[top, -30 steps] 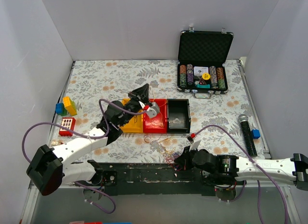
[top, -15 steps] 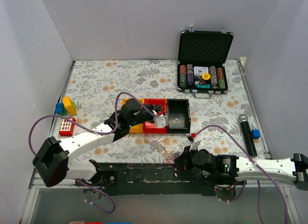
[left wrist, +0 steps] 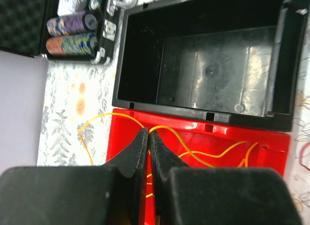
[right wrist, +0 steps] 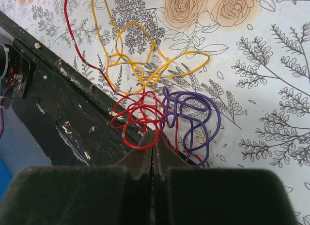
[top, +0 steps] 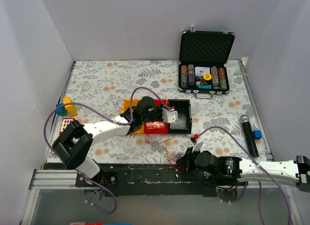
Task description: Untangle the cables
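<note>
Floral tabletop (top: 97,80), top view: cables (top: 168,150) tangled just ahead of right end effector (top: 182,162). Left wrist: left end effector (left wrist: 148,135) pinched on yellow strand (left wrist: 117,113) over red bin (left wrist: 218,138). Right wrist: we see fingers closed at red loops (right wrist: 140,111), grip unclear.

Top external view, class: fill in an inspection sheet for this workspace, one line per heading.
surface: floral-print table
job's things: tangle of thin red, yellow and purple wires at near edge; loose yellow wire across red plastic tray
clutter: empty black plastic tray; open black case of poker chips; black microphone; coloured toy bricks
grippers: left gripper shut on the yellow wire; right gripper shut on the tangle
cables: lilac arm cables loop free
surroundings: plain white walls
</note>
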{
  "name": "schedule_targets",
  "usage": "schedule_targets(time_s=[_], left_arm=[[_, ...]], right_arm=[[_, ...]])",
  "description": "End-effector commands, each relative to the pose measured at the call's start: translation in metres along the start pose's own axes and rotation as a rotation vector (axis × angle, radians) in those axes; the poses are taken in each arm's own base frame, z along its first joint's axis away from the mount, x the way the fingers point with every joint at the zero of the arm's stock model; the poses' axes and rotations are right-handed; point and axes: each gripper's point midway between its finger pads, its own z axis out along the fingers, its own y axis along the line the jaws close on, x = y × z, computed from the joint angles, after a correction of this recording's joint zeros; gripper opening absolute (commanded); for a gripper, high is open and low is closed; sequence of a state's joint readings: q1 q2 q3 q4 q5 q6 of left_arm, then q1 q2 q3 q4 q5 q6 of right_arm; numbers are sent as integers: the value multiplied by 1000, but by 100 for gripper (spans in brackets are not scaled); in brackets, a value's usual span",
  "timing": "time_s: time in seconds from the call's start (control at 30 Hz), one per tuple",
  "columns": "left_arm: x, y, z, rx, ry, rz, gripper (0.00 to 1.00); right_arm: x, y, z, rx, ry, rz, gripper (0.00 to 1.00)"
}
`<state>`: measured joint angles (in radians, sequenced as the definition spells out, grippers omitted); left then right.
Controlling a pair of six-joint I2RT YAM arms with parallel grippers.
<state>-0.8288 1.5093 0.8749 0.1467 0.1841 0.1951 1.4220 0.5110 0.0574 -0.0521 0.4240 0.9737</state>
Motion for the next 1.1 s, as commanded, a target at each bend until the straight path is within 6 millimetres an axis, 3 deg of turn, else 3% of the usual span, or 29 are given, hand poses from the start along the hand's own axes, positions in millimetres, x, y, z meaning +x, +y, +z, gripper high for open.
schedule_targets(time_s=[0.0,0.13,0.73,0.87,0.97,1.07], left_arm=[[16,23,13,-104,63,-6,0],[31,31,18,-159,96,13,0],[83,11,31,-143,252,19,0],[77,18,30,-146,262,-6,0],[58,35,20,-190,222,-18,0],[44,38,6,-193,178,-2,1]], right_arm=[[-2,-3,-1,5,-22,26,1],[-1,-6,-2,5,-27,35,1],[-7,0,-3,-4,-41,36,1],[-13,7,-4,-13,-46,22,1],[-16,10,-5,-8,-43,12,1],[-18,14,-5,-10,-42,10,1]])
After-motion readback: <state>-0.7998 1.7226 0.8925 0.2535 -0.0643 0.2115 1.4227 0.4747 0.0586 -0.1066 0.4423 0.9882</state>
